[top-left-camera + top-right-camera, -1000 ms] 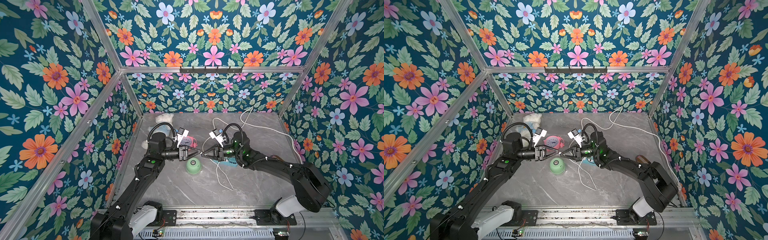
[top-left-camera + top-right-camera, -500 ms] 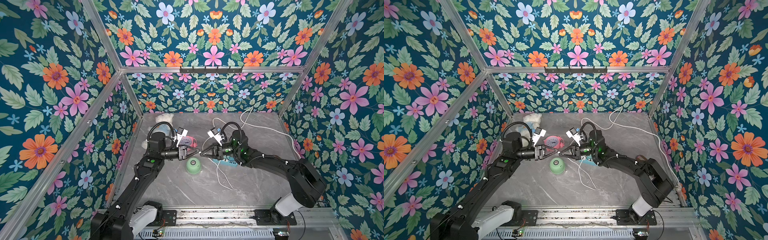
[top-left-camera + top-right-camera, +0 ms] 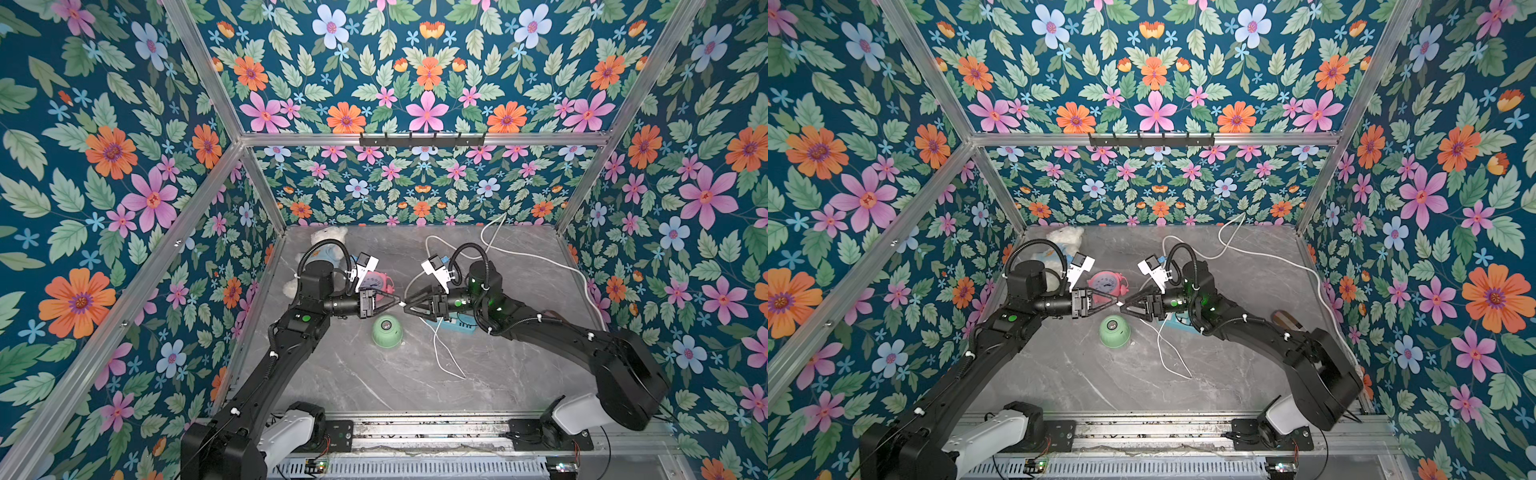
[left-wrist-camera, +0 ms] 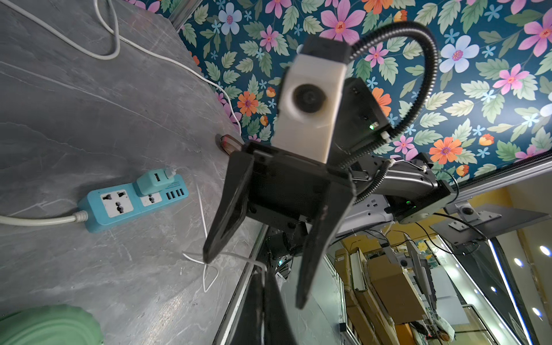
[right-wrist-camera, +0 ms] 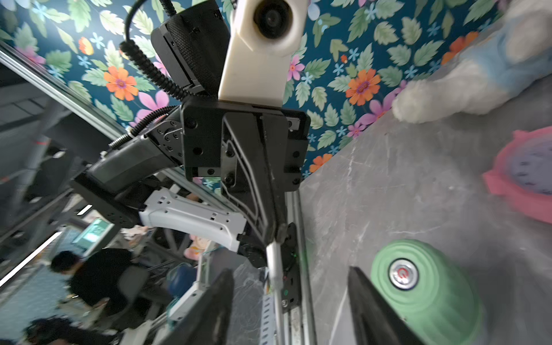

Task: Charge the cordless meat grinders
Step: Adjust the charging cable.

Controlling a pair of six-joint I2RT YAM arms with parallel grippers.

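Note:
The mint-green meat grinder (image 3: 387, 330) (image 3: 1114, 330) stands on the grey table, silver button (image 5: 401, 277) up. Just above and behind it the two grippers meet tip to tip. My left gripper (image 3: 398, 302) (image 4: 263, 310) is shut on the plug end (image 5: 273, 254) of a thin white charging cable (image 3: 440, 349). My right gripper (image 3: 406, 305) (image 5: 291, 310) faces it with its jaws open around that cable end, not gripping it. The cable trails down to the table and back towards the teal adapter (image 4: 153, 180).
A blue power strip (image 4: 134, 203) (image 3: 457, 326) lies under the right arm, its thick white cord (image 3: 540, 257) running to the back right. A pink alarm clock (image 3: 1106, 282) and a white plush toy (image 3: 328, 245) sit behind the left gripper.
The left gripper has closed on the cable end. The right gripper, which held it shut a moment ago, has opened and let it go.

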